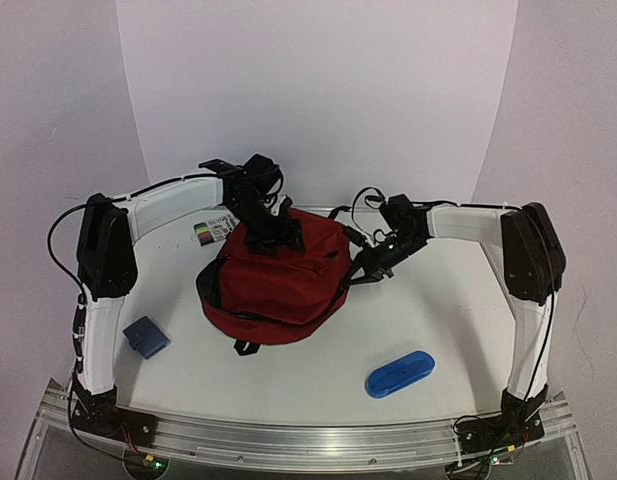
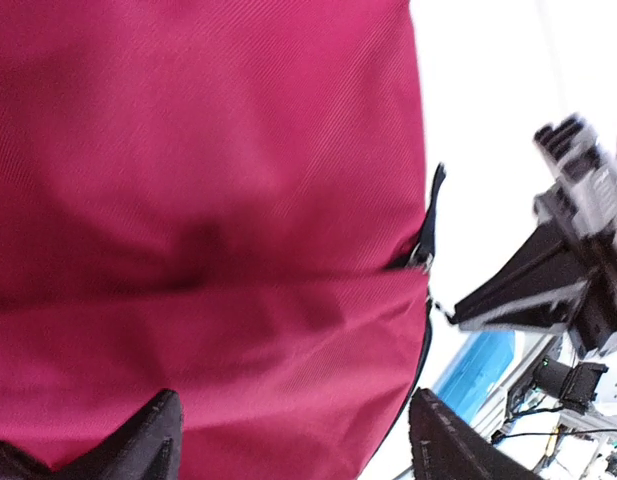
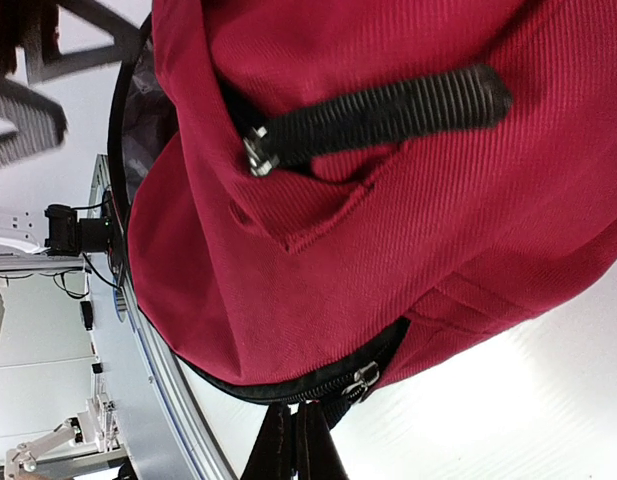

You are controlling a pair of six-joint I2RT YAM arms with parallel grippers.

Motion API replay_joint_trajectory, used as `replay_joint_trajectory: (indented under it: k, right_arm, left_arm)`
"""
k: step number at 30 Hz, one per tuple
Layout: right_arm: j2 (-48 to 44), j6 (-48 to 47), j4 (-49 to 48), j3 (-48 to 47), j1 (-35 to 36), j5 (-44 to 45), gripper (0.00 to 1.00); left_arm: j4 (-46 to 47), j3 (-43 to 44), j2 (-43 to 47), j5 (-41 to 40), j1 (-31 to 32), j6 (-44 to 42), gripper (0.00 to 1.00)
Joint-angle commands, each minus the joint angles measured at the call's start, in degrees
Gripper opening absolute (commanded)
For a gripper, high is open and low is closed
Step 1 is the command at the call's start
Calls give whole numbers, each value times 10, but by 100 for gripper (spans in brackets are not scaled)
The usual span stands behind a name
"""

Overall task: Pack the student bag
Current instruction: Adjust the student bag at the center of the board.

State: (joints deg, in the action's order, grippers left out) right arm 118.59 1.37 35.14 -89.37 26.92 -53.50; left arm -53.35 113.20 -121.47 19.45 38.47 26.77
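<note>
The student bag (image 1: 278, 290) is found in the middle of the table (image 1: 438, 310) under the spread left gripper (image 1: 275, 240), and since the right gripper (image 3: 298, 432) is pressed together just beside the zipper pull (image 3: 362, 379), perhaps on nothing, the soft bag could be dragged, not opened.

— What stands behind the table (image 1: 288, 385)?
— A white backdrop (image 1: 318, 100), curving down to meet the tabletop. Pale grey walls (image 1: 48, 100) show on either side of it.
— And the near edge?
— A metal rail (image 1: 318, 437) runs along it. The tabletop is white, and the light is bright and even, with only soft shadows.
</note>
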Motion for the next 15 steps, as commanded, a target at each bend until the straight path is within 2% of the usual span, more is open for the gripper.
replay_joint_trajectory:
  k: [1, 6, 12, 15]
  right_arm:
    - [-46, -5, -4, 22, -3, -22, 0]
    - [-60, 1, -31, 50, -2, -9, 0]
    - [-100, 57, -106, 116, -1, -18, 0]
    - [-135, 74, -148, 166, 1, -12, 0]
  left_arm:
    - [-25, 89, -40, 11, 5, -22, 81]
    - [-31, 151, -97, 2, 14, -24, 99]
    - [-39, 205, -150, -22, 24, -22, 100]
    - [-39, 208, -166, -42, 24, -5, 96]
